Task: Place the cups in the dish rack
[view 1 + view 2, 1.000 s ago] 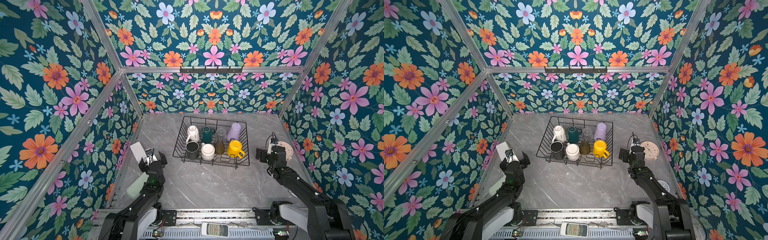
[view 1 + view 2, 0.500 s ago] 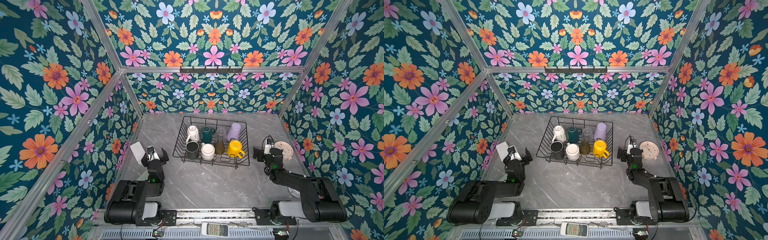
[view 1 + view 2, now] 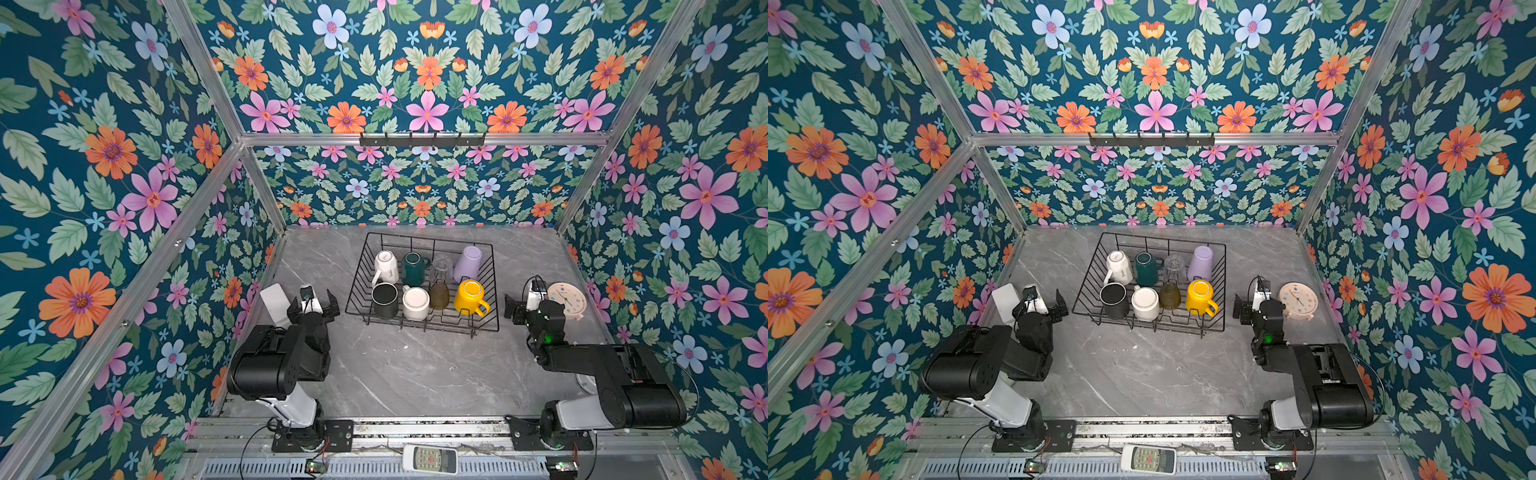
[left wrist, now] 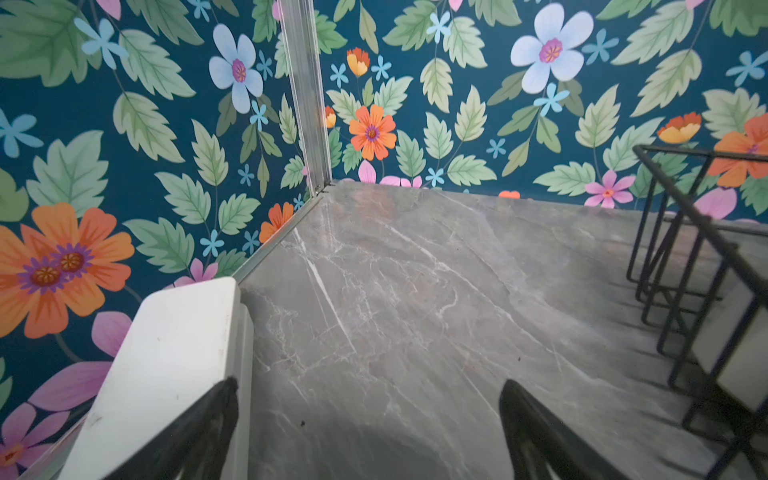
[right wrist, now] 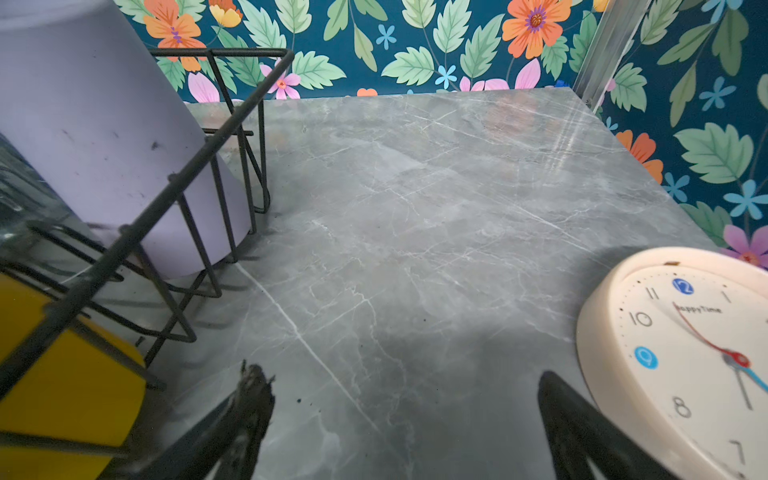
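The black wire dish rack (image 3: 428,239) (image 3: 1163,239) stands mid-table with several cups inside. At its back are a white mug (image 3: 384,266), a dark green mug (image 3: 413,268), a clear glass (image 3: 441,266) and a lilac tumbler (image 3: 468,262) (image 5: 95,124). At its front are a black mug (image 3: 384,298), a white mug (image 3: 415,303), an amber tumbler (image 3: 439,296) and a yellow mug (image 3: 469,297) (image 5: 62,395). My left gripper (image 3: 311,301) (image 4: 369,384) hangs open and empty left of the rack. My right gripper (image 3: 528,301) (image 5: 403,374) is open and empty on its right.
A white box (image 3: 276,303) (image 4: 166,374) leans at the left wall beside my left gripper. A cream clock (image 3: 566,299) (image 5: 685,353) lies next to my right gripper. A remote control (image 3: 430,459) rests on the front rail. A black hook rail (image 3: 422,139) hangs on the back wall.
Both arms have moved toward the rack and slightly down. The grippers stay open beside the rack, and the cups have not moved.
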You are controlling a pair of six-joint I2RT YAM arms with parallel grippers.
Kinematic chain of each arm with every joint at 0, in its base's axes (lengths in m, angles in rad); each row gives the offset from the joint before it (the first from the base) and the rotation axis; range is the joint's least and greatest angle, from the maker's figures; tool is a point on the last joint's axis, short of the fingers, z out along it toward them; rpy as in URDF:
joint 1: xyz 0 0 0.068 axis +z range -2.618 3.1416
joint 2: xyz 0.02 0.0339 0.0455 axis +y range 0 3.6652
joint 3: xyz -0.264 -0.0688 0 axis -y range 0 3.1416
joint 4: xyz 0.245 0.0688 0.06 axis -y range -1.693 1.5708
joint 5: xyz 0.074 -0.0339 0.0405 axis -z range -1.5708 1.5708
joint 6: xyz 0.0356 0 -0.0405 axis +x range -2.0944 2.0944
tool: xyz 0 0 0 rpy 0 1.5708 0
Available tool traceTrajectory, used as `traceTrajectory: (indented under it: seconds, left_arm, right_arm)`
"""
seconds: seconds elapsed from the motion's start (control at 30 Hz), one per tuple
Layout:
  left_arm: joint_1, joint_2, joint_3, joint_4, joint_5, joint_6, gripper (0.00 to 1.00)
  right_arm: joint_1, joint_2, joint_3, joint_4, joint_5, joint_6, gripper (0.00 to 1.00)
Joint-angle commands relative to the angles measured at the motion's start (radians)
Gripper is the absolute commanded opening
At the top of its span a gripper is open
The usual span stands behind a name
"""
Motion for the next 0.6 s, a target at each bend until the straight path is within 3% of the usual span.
traceTrajectory:
  seconds: [0.0, 0.57]
  left_arm:
    - [0.001, 0.002, 0.006, 0.006, 0.010, 0.010, 1.00]
    - [0.009, 0.002, 0.063, -0.101, 0.019, 0.010, 1.00]
  right_arm:
    - [0.000, 0.002, -0.003, 0.063, -0.007, -0.012, 0.99]
    - [0.001, 0.000, -0.015, 0.088, -0.001, -0.011, 0.99]
